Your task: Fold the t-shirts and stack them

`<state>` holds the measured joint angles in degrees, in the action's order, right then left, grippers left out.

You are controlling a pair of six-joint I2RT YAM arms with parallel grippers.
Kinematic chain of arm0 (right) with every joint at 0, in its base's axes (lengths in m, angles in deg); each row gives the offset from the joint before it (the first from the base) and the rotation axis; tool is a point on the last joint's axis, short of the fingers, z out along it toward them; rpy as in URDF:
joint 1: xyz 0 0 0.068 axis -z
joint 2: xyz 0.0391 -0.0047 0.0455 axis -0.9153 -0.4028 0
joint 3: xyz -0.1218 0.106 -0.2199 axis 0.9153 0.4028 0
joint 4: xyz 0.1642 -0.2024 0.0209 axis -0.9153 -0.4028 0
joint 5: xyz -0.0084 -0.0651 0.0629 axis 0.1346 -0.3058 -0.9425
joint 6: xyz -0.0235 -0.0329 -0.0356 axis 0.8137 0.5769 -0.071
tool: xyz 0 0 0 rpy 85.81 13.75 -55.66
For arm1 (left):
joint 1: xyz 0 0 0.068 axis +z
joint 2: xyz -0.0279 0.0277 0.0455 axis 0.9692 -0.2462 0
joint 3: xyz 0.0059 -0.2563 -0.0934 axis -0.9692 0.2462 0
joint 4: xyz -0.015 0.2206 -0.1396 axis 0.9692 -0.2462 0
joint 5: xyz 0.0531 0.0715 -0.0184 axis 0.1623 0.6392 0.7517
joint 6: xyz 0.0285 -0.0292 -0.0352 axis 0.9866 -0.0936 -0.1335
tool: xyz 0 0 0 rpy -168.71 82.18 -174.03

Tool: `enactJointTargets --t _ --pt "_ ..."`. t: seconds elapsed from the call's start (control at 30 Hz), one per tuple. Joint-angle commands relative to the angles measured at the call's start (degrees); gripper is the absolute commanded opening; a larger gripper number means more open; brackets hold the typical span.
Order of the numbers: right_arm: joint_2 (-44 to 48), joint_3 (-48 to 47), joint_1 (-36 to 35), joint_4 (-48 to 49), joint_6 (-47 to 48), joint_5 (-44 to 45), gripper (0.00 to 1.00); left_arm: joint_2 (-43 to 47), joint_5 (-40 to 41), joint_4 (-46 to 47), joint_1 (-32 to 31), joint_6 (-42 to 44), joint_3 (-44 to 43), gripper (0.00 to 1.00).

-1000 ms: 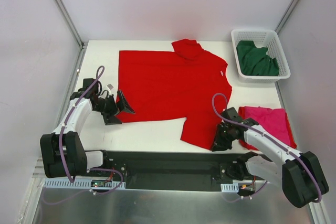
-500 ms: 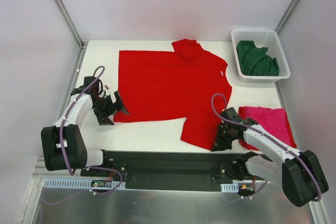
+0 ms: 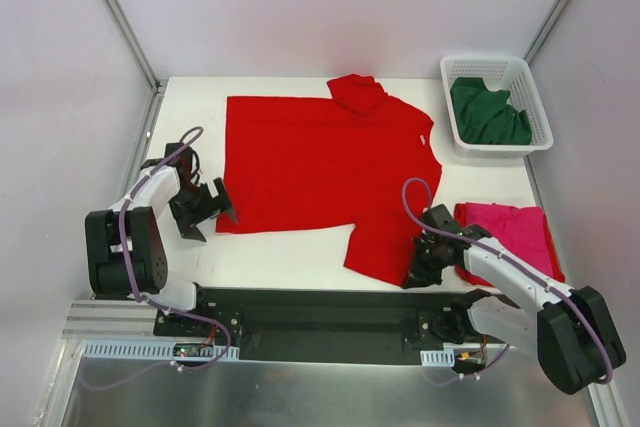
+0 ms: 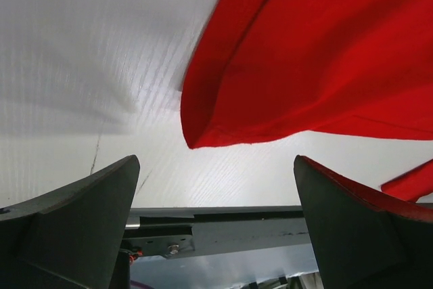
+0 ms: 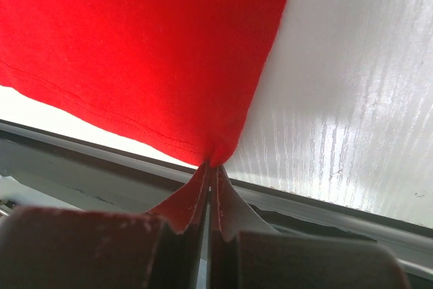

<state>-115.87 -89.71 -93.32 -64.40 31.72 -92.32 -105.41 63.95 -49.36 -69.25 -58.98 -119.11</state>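
We hold our left end effector [image 3: 210, 217] wide open near the tabletop's [image 3: 195, 112] left edge; our right end effector [image 5: 210, 167] is pinched tight.

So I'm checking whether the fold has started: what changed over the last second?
The left gripper, wide open, moved slightly leftward and down toward the red t-shirt's hem corner, its arm folding back. The right gripper closed fully on the corner of the shirt's near sleeve. The red t-shirt, pink t-shirt, green t-shirt and basket lie as before.
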Motion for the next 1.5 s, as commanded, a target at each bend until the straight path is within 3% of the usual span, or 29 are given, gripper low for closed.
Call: enactJointTargets --t 0.0,0.37,0.77,1.0,1.17,1.47 --pt "0.07 -1.87 -0.35 -1.56 0.87 1.23 0.01 -1.09 -1.27 0.99 0.62 1.93 -2.67 0.98" --pt "-0.63 -2.14 -0.44 -1.3 1.22 1.58 0.01 -2.77 -7.94 5.12 0.62 0.96 -2.86 0.86" --pt "-1.42 -2.67 -0.35 -1.39 1.57 1.41 0.01 -3.91 -9.53 7.49 0.53 0.7 0.66 0.61" --pt "-1.86 -2.93 -0.35 -1.39 2.01 1.49 0.01 -2.5 -6.29 7.06 0.53 0.61 2.07 0.61" --pt "-2.48 -3.37 -0.35 -1.56 2.36 1.32 0.01 -2.5 -3.39 6.0 0.53 0.43 2.07 0.49" --pt "-4.06 -4.25 -0.35 -1.83 3.33 1.23 0.01 -1.89 1.62 3.54 0.53 -0.18 1.37 0.47"
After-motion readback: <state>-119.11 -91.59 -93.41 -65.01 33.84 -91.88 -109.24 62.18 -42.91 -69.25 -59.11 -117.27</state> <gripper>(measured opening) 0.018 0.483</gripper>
